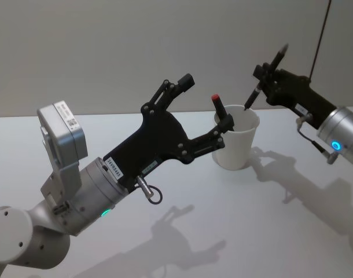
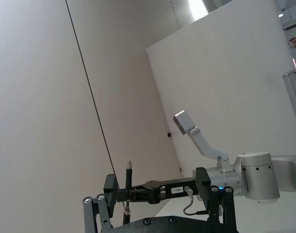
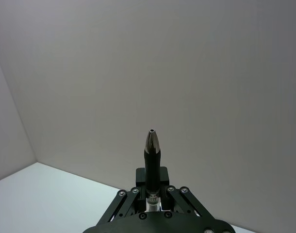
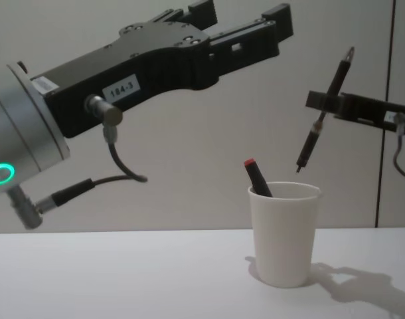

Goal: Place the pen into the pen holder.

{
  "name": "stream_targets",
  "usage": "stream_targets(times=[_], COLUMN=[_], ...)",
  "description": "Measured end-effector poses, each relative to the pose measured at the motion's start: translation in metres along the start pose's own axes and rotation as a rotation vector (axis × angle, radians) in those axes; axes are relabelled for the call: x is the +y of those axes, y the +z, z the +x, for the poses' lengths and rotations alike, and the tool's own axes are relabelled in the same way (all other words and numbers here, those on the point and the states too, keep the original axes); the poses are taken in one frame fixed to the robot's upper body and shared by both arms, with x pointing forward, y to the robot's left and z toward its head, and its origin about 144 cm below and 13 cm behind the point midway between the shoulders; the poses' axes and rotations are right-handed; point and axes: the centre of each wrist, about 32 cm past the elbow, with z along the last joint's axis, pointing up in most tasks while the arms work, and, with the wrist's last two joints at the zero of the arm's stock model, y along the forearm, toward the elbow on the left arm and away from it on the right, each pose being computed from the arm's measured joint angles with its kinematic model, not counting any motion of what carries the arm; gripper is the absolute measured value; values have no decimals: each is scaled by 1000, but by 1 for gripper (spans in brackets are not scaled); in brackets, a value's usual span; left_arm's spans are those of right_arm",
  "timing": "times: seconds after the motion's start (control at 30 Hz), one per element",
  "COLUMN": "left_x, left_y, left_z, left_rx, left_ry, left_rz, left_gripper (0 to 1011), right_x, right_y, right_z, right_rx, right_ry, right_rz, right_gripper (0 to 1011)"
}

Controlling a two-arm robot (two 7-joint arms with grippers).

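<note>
Plain grey wall backs your white table point(image 4: 123, 279). Your right gripper point(image 4: 326, 103) hangs up at the right, fingers clamped on the black pen point(image 4: 324, 109) about mid-barrel. That pen is slim and dark, tilted, with its lower tip hanging just above the far right part of the pen holder's point(image 4: 284, 232) rolled rim, not yet inside. From the right wrist you see its bullet-shaped end point(image 3: 152, 141) poking up between the fingers.

Your pen holder is a plain white paper cup, tapering to its base, standing upright right of centre. A red-capped marker point(image 4: 257, 177) leans inside against its left rim.

Your left gripper point(image 4: 245, 23) hovers high, left of the cup, jaws apart and gripping nothing.

You have bare tabletop on every side of the cup.
</note>
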Motion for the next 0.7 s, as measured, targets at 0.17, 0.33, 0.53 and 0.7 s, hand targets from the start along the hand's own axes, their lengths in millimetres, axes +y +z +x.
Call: stream_targets(times=[0.17, 0.33, 0.53, 0.7], left_x=[0, 0, 0, 0], left_y=[0, 0, 0, 0], left_z=[0, 0, 0, 0], left_rx=[0, 0, 0, 0], left_ry=[0, 0, 0, 0], left_rz=[0, 0, 0, 0], left_gripper=[1001, 1001, 1001, 1001], right_x=[3, 6, 9, 10], right_y=[-2, -4, -6, -7], right_z=[-2, -5, -7, -8], right_rx=[-2, -4, -10, -13], right_ry=[4, 12, 17, 12], right_rz=[-19, -35, -52, -63], right_gripper=[144, 144, 145, 145])
